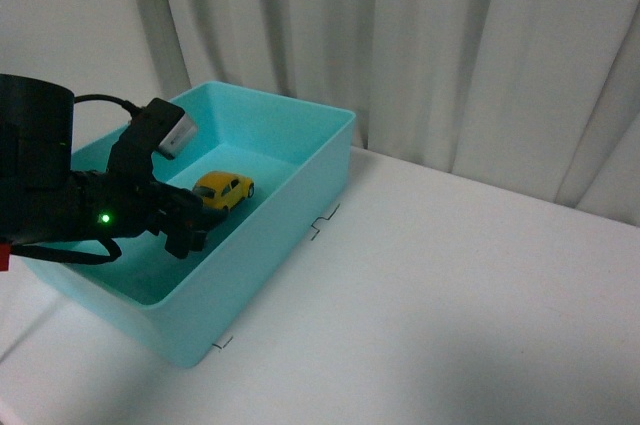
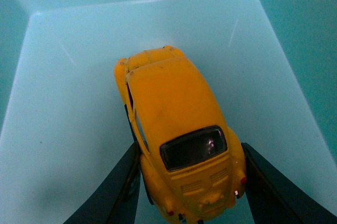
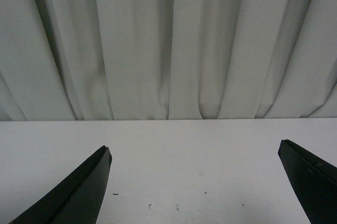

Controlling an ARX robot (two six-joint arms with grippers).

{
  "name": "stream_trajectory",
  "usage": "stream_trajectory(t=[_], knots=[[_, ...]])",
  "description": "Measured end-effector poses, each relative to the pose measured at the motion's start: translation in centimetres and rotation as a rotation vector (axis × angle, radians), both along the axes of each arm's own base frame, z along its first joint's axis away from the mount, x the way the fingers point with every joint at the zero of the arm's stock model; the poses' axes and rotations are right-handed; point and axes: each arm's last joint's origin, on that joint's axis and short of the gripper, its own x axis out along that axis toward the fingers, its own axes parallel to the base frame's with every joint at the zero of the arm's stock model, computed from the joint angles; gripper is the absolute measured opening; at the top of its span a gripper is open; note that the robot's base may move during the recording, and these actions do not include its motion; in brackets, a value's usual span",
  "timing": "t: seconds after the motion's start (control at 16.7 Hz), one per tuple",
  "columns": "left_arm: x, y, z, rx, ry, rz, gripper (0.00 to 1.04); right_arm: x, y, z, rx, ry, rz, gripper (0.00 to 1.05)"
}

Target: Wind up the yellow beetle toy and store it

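Left wrist cam: yellow beetle toy's (image 2: 179,124) rear bumper is cropped by the frame edge, and idk if the left gripper (image 2: 189,149) jaws actually pinch it. Front cam: gripper hides toy's tail, left arm (image 1: 40,185) blocks turquoise bin's (image 1: 280,245) left side.

We are seeing the yellow beetle toy (image 2: 174,113) looking like smooth, faintly scuffed plastic with glossy dark windows, inside a smooth turquoise plastic bin (image 1: 290,235); behind the bin, matt cloth curtains (image 1: 420,45) are hanging.

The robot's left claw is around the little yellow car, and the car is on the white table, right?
No. The yellow car is inside the turquoise bin, not on the table, as the front view shows. The left gripper is around it.
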Motion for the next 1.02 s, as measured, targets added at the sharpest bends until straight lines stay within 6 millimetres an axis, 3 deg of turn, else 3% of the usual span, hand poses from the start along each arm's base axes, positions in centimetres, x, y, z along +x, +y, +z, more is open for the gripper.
stream_trajectory(t=[0.24,0.36,0.54,0.78,1.02], knots=[[-0.7,0.3,-0.4,-0.001,0.006,0.006,0.5,0.0,0.0,0.0,0.0,0.0,0.0,0.98],[-1.1,0.4,-0.5,-0.003,0.008,0.009,0.74,0.0,0.0,0.0,0.0,0.0,0.0,0.98],[-1.6,0.3,-0.3,-0.012,0.005,0.007,0.97,0.0,0.0,0.0,0.0,0.0,0.0,0.98],[-2.8,-0.3,1.5,-0.004,-0.052,-0.017,0.98,0.0,0.0,0.0,0.0,0.0,0.0,0.98],[-4.2,-1.6,5.5,-0.024,-0.172,-0.048,0.98,0.0,0.0,0.0,0.0,0.0,0.0,0.98]])
